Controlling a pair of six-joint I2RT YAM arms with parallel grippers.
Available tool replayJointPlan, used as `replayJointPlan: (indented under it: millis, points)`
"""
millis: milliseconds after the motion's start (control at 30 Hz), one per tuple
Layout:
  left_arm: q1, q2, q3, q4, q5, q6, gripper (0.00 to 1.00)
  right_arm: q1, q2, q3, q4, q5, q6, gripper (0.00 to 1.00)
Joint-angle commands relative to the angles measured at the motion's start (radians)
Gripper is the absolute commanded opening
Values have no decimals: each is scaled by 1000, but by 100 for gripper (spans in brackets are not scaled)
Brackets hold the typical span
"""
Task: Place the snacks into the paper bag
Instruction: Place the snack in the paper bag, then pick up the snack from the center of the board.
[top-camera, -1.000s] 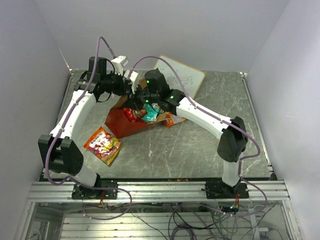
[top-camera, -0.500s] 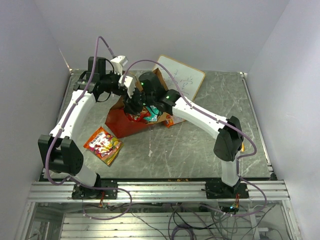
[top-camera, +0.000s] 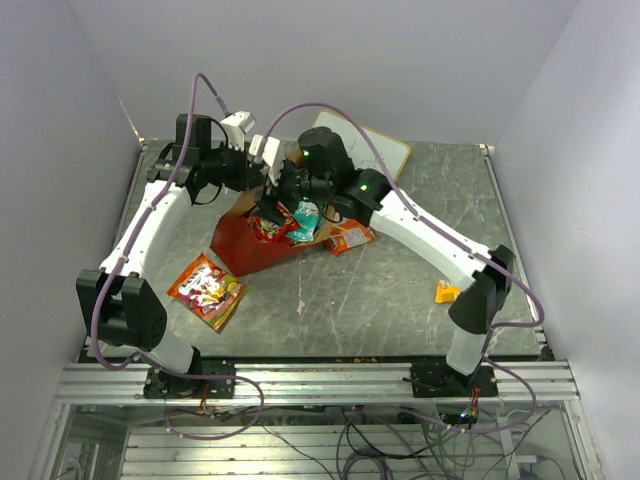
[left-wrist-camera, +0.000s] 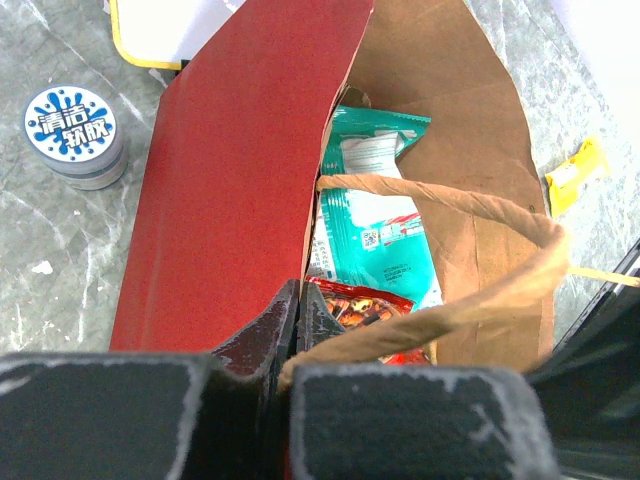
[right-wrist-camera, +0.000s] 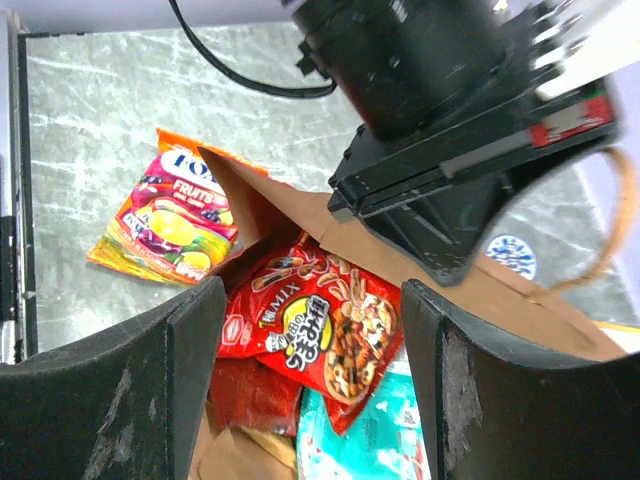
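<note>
Nearest the bases, an orange fruit-candy packet (top-camera: 206, 290) lay flat on the tabletop (top-camera: 380, 310) to the left. A small yellow bar (top-camera: 445, 292) lay to the right, beside the right arm's elbow. Both were outside the bag.

Farther in, the paper bag (top-camera: 245, 250) lay tipped over, its mouth turned toward the far right. The left hand (left-wrist-camera: 298, 305) was pinched shut on the bag's red wall near a handle, holding the mouth open.

Over that mouth the right hand (right-wrist-camera: 312, 292), closed a second before, had spread its fingers wide and gripped nothing. The red mix packet (right-wrist-camera: 320, 340) lay between them, apparently free, on top of a teal packet (left-wrist-camera: 370, 215) inside the bag. I judged that packet delivered.

Just beyond the bag an orange packet (top-camera: 350, 238) lay on the tabletop, near the white board (top-camera: 375, 150). At least three snacks remained to be collected, so the task was far from finished.
</note>
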Motion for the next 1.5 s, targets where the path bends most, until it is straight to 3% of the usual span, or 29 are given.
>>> replayJointPlan:
  millis: [0,233,467,667,1000,1333,1467]
  points:
    - [5,-19,-21,63,1,8,7,-16,-98,31,-54,24,-69,71]
    - [6,-9,11,18,-13,60,7,-149,-216,-44,-80,-25,-109,72]
    - [5,-4,40,-36,-7,144,7,-428,-337,-248,22,-107,-24,72]
    - [6,-11,42,-50,17,177,7,-572,-375,-467,87,-95,63,72]
    - [4,-34,19,-37,12,195,7,-687,-214,-719,193,-138,131,69]
    - [4,-65,-21,-4,46,188,7,-701,-20,-684,200,-172,206,65]
    - [4,-67,-22,-3,50,190,7,-710,43,-643,184,-187,219,58]
